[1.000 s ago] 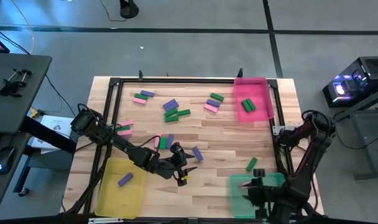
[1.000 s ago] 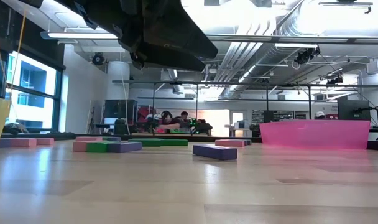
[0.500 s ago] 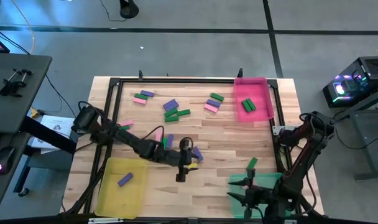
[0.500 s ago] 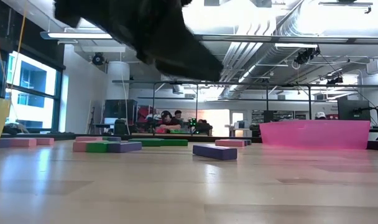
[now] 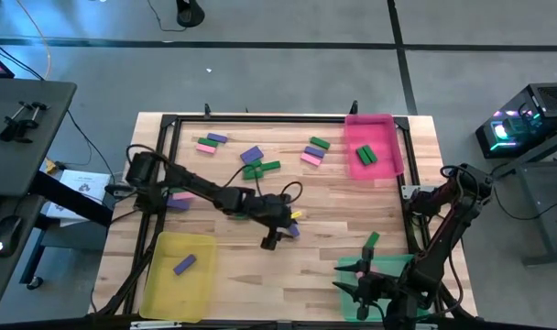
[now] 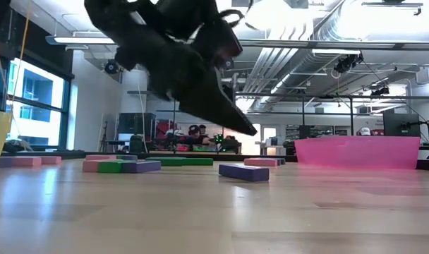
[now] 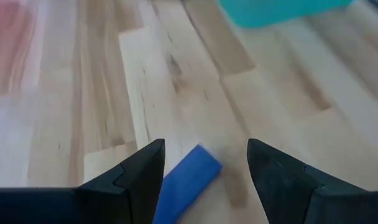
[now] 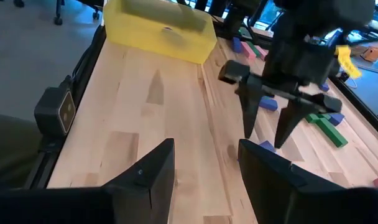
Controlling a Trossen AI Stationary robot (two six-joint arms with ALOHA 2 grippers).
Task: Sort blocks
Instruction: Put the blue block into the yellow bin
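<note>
1. The left gripper hangs over the middle of the table, its fingers apart with nothing between them. A purple block lies on the wood right under it, in the gap between the fingers. I think the step now is picking up this block.

2. Next, the gripper likely has to go down so a finger sits on each side of the block, then squeeze. The block lies slanted, so the gripper may need to turn a bit first.

3. The yellow tray sits at about 8 o'clock from the left gripper. It has one purple block in it, so that looks like the home for purple ones.

4. More blocks lie at about 12 o'clock: a green pair and a small mixed bunch. They are well apart from the gripper.

5. The pink tray stands at 2 o'clock with green blocks inside.

6. The right gripper waits over the green tray at 4 o'clock, fingers apart and empty. One green block lies just beside that tray.

7. Nothing sits between the purple block and the yellow tray.
</note>
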